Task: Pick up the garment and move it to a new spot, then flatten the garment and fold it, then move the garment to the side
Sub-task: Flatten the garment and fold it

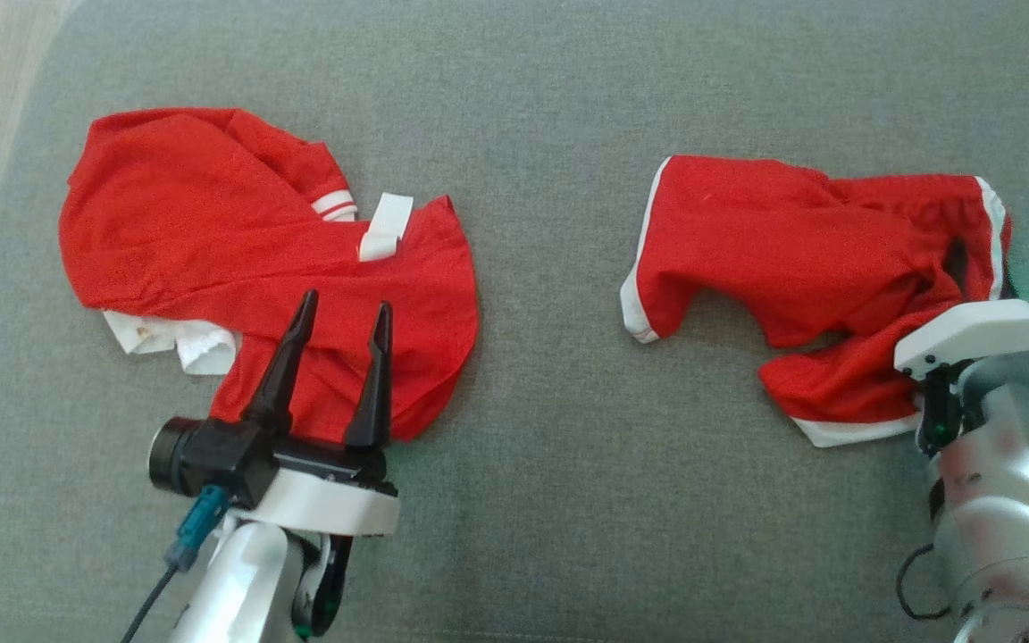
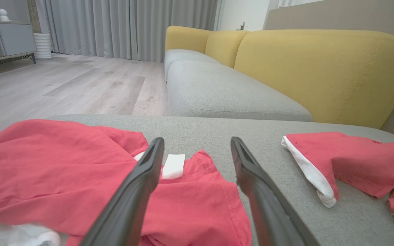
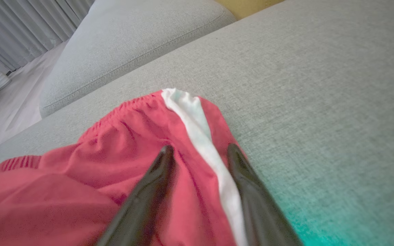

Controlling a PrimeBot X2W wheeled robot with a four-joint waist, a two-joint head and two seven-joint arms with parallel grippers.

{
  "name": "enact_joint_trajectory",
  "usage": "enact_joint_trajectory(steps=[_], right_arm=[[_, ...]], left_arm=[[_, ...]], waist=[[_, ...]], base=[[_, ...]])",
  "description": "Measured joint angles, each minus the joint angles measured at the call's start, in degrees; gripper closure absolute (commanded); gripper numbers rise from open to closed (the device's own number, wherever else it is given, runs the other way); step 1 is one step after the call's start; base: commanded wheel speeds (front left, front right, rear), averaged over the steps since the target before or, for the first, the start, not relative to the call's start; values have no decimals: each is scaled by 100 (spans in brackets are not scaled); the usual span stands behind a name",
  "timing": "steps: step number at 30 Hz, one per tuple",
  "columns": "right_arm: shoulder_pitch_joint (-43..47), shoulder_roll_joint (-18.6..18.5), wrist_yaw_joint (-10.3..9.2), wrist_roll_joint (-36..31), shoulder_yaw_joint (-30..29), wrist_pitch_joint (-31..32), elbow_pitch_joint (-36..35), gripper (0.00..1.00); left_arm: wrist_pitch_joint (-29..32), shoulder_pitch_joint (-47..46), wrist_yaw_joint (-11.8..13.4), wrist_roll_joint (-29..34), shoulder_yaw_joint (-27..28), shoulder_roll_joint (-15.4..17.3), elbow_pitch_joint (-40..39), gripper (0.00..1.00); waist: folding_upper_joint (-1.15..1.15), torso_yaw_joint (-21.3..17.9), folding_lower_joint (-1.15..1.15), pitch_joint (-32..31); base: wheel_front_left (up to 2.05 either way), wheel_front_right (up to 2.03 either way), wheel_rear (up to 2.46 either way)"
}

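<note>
Head view, nearest edge first: finds the left gripper (image 1: 346, 300) at lower left with its two dark fingers spread apart and nothing between them, tips poised over the lower part of the red jersey (image 1: 211, 241). Cannot tell whether those tips touch the cloth. Finds the right arm's pale wrist at lower right, covering the near corner of the red shorts (image 1: 791, 250). Right wrist view: shows the right gripper (image 3: 199, 149) parted too, one finger on either side of the white side stripe (image 3: 197, 126) of the shorts, just below the gathered waistband, not clamped on the fabric. Further out in the head view, places the jersey crumpled on the left half of the grey cushion (image 1: 550, 464), with white trim and a white tab (image 1: 387, 226) showing. Places the shorts on the right half, well apart from it, with one white-edged leg pointing toward the jersey. Left wrist view, beyond both garments: takes in a second grey seat (image 2: 224, 92) and a yellow sofa back (image 2: 320, 68) — then pale wooden floor (image 2: 63, 85), grey curtains (image 2: 125, 27) and a low cabinet (image 2: 12, 37) farthest off.
</note>
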Motion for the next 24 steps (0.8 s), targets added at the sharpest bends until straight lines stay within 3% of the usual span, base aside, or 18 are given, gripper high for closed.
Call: enact_joint_trajectory(steps=[5,14,19,24], right_arm=[[-14,48,0,-348,-213,-13,-45,100],[-326,3,0,-1195,-261,26,-1443,100],[-937,-458,0,-1459,113,326,-2184,100],[-1227,-634,0,-1586,1034,403,-2746,100]], left_arm=[[0,4,-46,0,68,-98,25,0],[0,125,-59,1,222,-200,32,0],[0,332,-93,0,365,-268,4,0],[0,467,-97,0,401,-275,-10,0]], waist=[[0,-34,0,-166],[0,-97,-1,-598],[0,-19,-1,-790],[0,115,-1,-872]], base=[[0,0,0],[0,0,0],[0,0,0],[0,0,0]])
